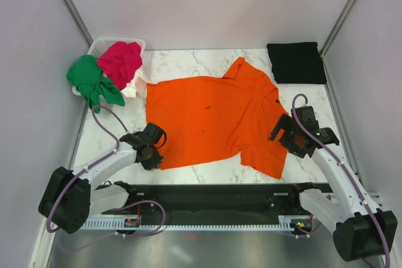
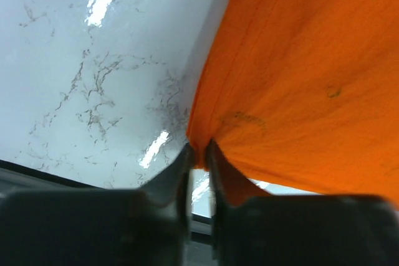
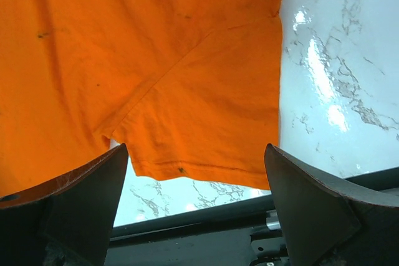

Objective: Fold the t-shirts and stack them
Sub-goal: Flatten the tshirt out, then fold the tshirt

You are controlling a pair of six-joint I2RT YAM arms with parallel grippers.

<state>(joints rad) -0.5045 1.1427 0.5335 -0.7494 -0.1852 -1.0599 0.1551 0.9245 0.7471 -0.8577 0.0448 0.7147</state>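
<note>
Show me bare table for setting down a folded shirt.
Free: the far strip between basket and black shirt, behind the orange shirt; the left strip beside it, nearer than the green shirt. Crowded: centre, both far corners.

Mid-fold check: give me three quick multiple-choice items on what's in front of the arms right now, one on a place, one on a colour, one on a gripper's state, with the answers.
1. Where does the black t-shirt lie?
A. At the near left edge. B. At the table's far right corner. C. Between the two arm bases.
2. What colour is the shirt spread flat in the middle?
A. Green. B. White. C. Orange.
3. How does the right gripper stand?
A. Open, near the orange t-shirt. B. Shut on the black t-shirt. C. Out of view.
Answers: 1 B, it lies folded in that corner; 2 C, orange cloth covers the middle; 3 A, its fingers stand wide apart and grip nothing.
</note>
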